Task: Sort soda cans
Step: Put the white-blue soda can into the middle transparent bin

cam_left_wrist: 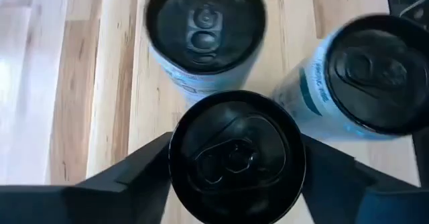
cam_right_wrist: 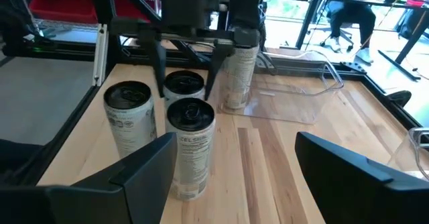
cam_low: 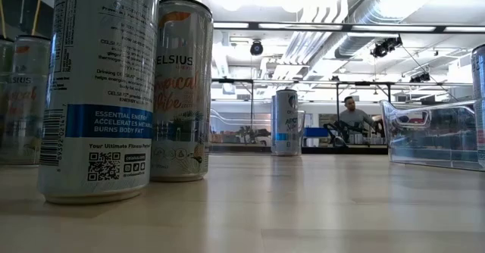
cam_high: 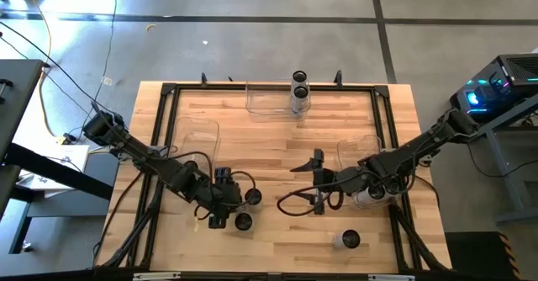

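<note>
Three soda cans stand upright close together near the table's left front. One soda can (cam_left_wrist: pixel 234 157) stands between the fingers of my left gripper (cam_high: pixel 220 204), which comes down over it. Two soda cans (cam_high: pixel 252 197) (cam_high: pixel 243 222) stand beside it. In the right wrist view the same can (cam_right_wrist: pixel 184 83) shows between the left gripper's fingers. My right gripper (cam_high: pixel 317 182) hovers open at mid-table, facing these cans and touching nothing. Two cans (cam_high: pixel 299 86) stand in the far clear bin (cam_high: pixel 265 104). A single can (cam_high: pixel 349 241) stands near the front edge. My left gripper has the soda can's upper side wall (cam_right_wrist: pixel 167 90) between its two fingers (cam_right_wrist: pixel 161 63), one on each side. The fingers come from above, pointing down. The can stands upright with its base on the table. In the left wrist view the can's dark top (cam_left_wrist: pixel 234 157) hides the touching spots.
Clear bins lie at the left (cam_high: pixel 195 138) and right (cam_high: pixel 361 151); the right one holds a can (cam_high: pixel 370 198). A black frame (cam_high: pixel 168 89) edges the table. Bare wood lies at mid-table. In the low view, tall cans (cam_low: pixel 98 94) (cam_low: pixel 180 90) stand close.
</note>
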### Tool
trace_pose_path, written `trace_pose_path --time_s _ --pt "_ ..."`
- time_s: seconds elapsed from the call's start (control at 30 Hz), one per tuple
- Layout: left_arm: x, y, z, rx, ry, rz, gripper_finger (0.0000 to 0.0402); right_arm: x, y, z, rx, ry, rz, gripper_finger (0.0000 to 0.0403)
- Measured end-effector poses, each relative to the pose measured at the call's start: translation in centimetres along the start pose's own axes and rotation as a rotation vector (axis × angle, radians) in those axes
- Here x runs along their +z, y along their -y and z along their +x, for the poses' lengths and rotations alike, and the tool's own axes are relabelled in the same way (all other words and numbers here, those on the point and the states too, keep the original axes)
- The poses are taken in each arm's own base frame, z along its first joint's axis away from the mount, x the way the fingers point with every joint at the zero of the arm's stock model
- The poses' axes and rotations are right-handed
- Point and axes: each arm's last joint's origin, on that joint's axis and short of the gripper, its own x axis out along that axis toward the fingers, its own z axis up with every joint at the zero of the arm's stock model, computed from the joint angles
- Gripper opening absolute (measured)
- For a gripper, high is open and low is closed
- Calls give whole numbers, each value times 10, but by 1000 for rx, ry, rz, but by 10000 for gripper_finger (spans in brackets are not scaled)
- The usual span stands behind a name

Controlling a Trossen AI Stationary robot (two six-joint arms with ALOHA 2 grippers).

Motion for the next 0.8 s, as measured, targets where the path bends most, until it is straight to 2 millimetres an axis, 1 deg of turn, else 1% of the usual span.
trace_pose_path --time_s 0.03,0.13,0.23,0.33,0.47,0.57,0.63,0.7,0.8 --pt "1 -1 0 -7 -4 -21 244 0 -2 -2 0 2 -2 299" --pt "1 -6 -6 -1 -40 -98 242 4 -6 -11 -27 27 1 299" --pt "3 -15 -24 71 -132 -144 242 9 -9 -25 -69 56 5 299" --pt "22 -25 -52 155 -95 -184 242 13 -11 -38 -97 73 6 299" --pt "50 -47 -83 216 -9 -231 242 13 -13 -49 -112 72 24 299" --pt "71 -68 -102 228 79 -246 242 10 -16 -51 -121 52 31 299" --pt "80 -87 -110 263 112 -233 242 8 -17 -52 -130 40 42 299" --pt "89 -109 -113 303 154 -227 242 6 -17 -52 -131 25 51 299" --pt "102 -148 -111 325 219 -239 242 5 -17 -52 -134 16 57 299"
